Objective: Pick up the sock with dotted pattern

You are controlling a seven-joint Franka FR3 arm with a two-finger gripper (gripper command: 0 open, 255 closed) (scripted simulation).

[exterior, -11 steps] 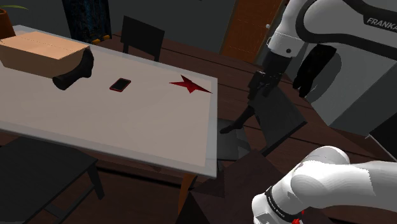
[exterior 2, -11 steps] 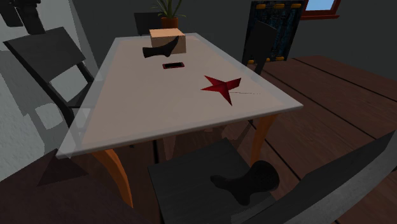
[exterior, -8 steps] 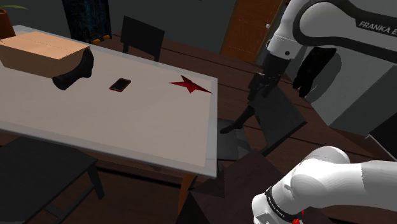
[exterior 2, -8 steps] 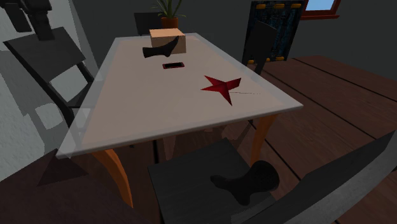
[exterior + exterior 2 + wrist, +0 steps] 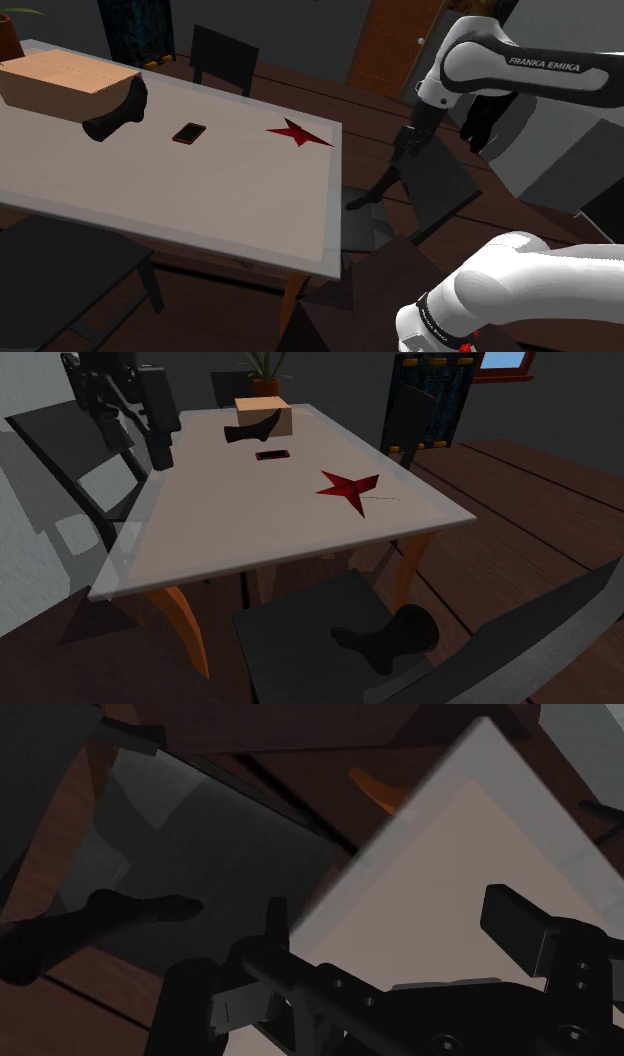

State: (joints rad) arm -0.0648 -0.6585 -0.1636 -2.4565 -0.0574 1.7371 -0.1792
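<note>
Your tool (image 5: 404, 152) hangs in the air beside the bench (image 5: 230, 200), its fingers apart and gripping nothing. The brown box (image 5: 65, 78) on the bench is shut, so its contents are hidden. A pot (image 5: 265, 386) beyond it holds a plant (image 5: 262, 362). The arm (image 5: 530, 75) reads "FRANKA EMIKA". A dark bench sock (image 5: 115, 112) leans on the box. A dark chair sock (image 5: 390, 637) lies on a chair (image 5: 290, 637) at the bench's end. You cannot tell which is dotted.
</note>
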